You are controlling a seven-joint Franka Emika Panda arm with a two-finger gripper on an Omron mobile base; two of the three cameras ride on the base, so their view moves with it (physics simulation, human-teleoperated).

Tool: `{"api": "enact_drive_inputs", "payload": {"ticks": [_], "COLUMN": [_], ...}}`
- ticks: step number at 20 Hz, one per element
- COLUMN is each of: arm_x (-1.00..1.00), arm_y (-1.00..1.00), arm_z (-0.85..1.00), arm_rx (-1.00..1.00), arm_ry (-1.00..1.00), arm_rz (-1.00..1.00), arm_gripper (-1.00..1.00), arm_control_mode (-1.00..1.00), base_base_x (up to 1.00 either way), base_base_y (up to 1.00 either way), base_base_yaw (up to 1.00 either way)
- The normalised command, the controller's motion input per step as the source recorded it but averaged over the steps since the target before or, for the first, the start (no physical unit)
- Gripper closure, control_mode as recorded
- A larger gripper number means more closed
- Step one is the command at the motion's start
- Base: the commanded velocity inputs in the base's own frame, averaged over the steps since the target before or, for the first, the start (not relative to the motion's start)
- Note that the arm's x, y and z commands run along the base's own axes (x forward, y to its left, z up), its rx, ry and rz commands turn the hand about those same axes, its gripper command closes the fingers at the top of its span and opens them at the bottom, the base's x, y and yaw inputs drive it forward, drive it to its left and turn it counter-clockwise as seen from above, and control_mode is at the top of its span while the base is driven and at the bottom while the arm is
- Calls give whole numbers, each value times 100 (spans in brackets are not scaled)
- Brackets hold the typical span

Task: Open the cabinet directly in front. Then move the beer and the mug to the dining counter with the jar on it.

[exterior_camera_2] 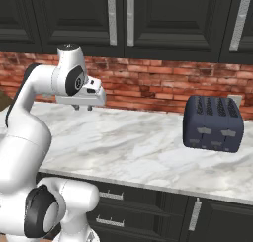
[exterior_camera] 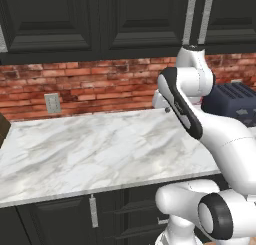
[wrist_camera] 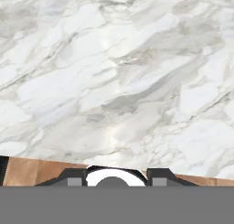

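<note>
The cabinet [exterior_camera_2: 148, 19] hangs on the wall straight ahead, dark with raised panels, both doors shut; its two long silver handles [exterior_camera_2: 121, 16] stand side by side, seen also as the cabinet handles [exterior_camera: 197, 16] at the upper right. My gripper [exterior_camera_2: 82, 107] hovers below them over the marble worktop [exterior_camera_2: 143, 152], fingers pointing down, open with nothing between them. In the left base view the gripper [exterior_camera: 167, 109] is mostly hidden behind my forearm. The hand view looks straight down on the worktop [wrist_camera: 114, 81]. The beer, the mug, the jar and the dining counter are out of view.
A dark blue toaster [exterior_camera_2: 213, 123] stands on the worktop to the right, also the toaster [exterior_camera: 232, 101]. A brick wall with an outlet [exterior_camera: 52, 103] backs the worktop. Dark drawers with short handles [exterior_camera_2: 111, 195] sit below the front edge.
</note>
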Motion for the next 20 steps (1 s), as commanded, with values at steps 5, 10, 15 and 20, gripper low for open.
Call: {"api": "enact_drive_inputs", "payload": {"ticks": [5, 10, 15, 20], "arm_x": [-6, -36, -61, -60], "arm_y": [-1, -20, -20, -7], "arm_z": [0, 41, 65, 70], "arm_rx": [0, 2, 1, 1], "arm_ry": [-4, -52, -74, -75], "arm_rz": [0, 3, 4, 3], "arm_gripper": [-100, -100, -100, -100], "arm_control_mode": [-100, -100, -100, -100], "base_base_x": [0, 0, 0, 0], "base_base_y": [0, 0, 0, 0], "base_base_yaw": [0, 0, 0, 0]}}
